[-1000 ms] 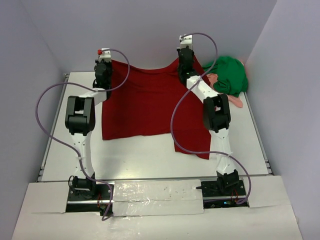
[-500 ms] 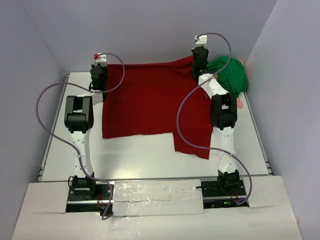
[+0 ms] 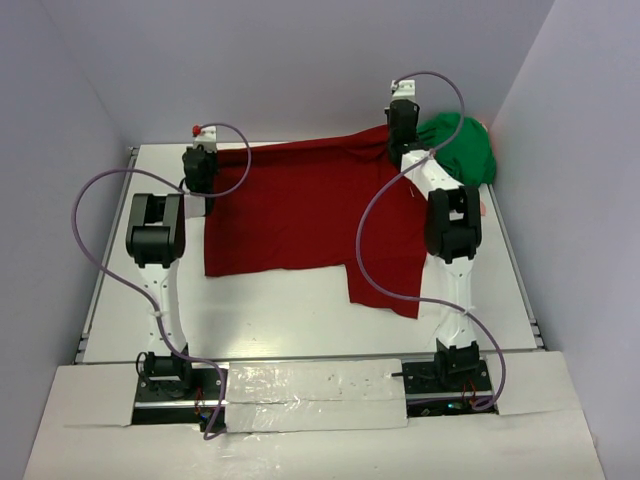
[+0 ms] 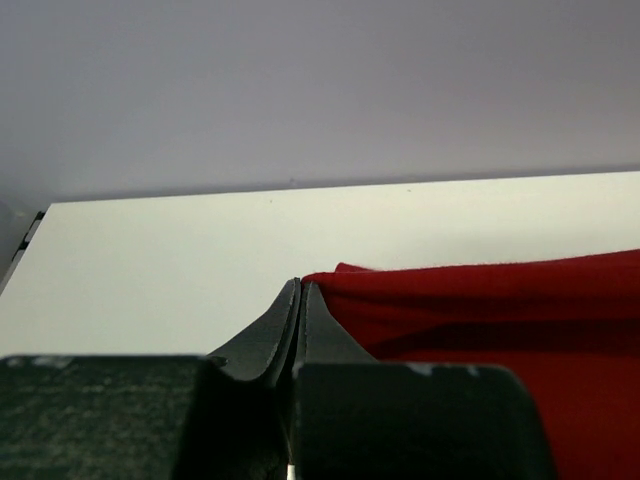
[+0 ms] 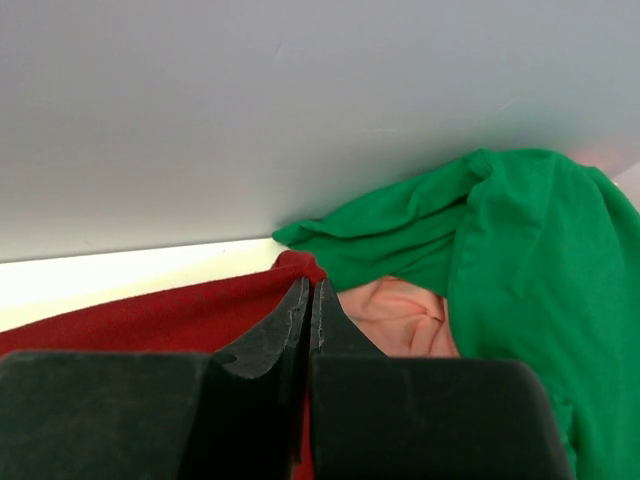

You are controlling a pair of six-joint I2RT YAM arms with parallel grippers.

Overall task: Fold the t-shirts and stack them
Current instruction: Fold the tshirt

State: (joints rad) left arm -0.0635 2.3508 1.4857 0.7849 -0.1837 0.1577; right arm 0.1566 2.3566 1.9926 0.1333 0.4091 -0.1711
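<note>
The large dark red t-shirt (image 3: pixel 300 215) lies spread over the middle of the white table (image 3: pixel 280 310). My left gripper (image 3: pixel 207 156) is shut on its far left corner, and the cloth (image 4: pixel 480 300) runs off to the right of the closed fingertips (image 4: pixel 301 286). My right gripper (image 3: pixel 397 136) is shut on the far right corner (image 5: pixel 170 315), with its closed tips (image 5: pixel 309 286) next to the other cloths. The bright green t-shirt (image 3: pixel 460 148) is bunched in the far right corner (image 5: pixel 520 260). The salmon-pink cloth (image 5: pixel 400 315) lies partly under it.
Grey walls stand close behind and at both sides of the table. Purple cables (image 3: pixel 95 230) loop from both arms, the right one (image 3: pixel 358 250) over the red shirt. The shirt's near right flap (image 3: pixel 385 285) hangs lower than its near hem.
Both grippers carried the red shirt's far corners outward. The right one moved right toward the green shirt, and the far edge is now stretched wider.
</note>
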